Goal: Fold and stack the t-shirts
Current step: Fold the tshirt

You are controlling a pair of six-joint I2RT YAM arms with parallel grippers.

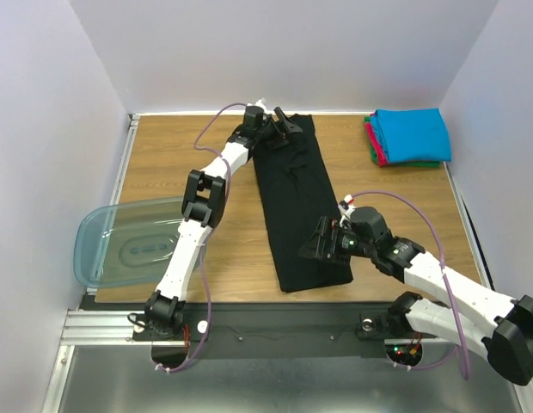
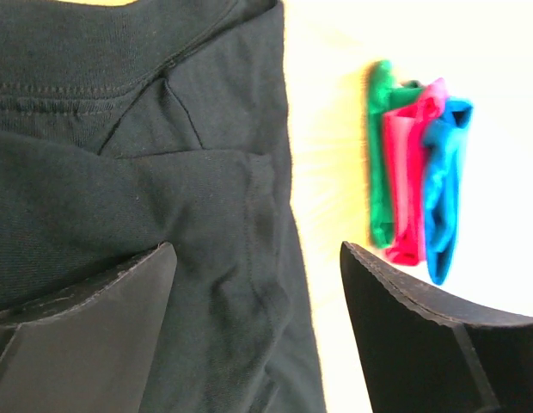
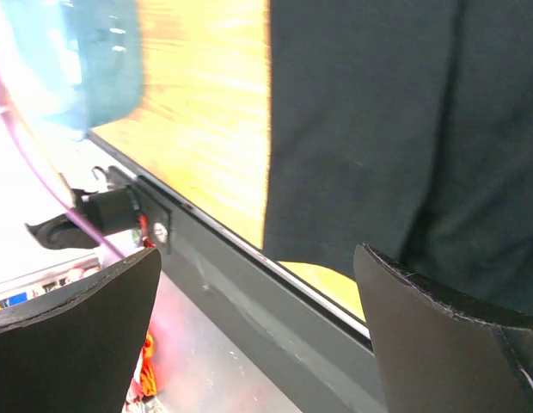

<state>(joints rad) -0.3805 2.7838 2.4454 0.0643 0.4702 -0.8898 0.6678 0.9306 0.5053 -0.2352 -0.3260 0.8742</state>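
Note:
The black t-shirt (image 1: pixel 301 202) lies as a long folded strip down the middle of the table; it also shows in the left wrist view (image 2: pixel 120 172) and the right wrist view (image 3: pixel 378 112). My left gripper (image 1: pixel 284 127) is open and empty over its far end, near the collar. My right gripper (image 1: pixel 322 245) is open and empty over its near end, by the table's front edge. A folded stack with the blue shirt (image 1: pixel 411 133) on top, red-pink (image 1: pixel 373 142) and green (image 1: pixel 421 164) under it, sits at the far right.
A translucent blue-green tub (image 1: pixel 125 241) hangs over the table's left edge. The dark front rail (image 1: pixel 292 314) runs along the near edge. White walls close in the back and sides.

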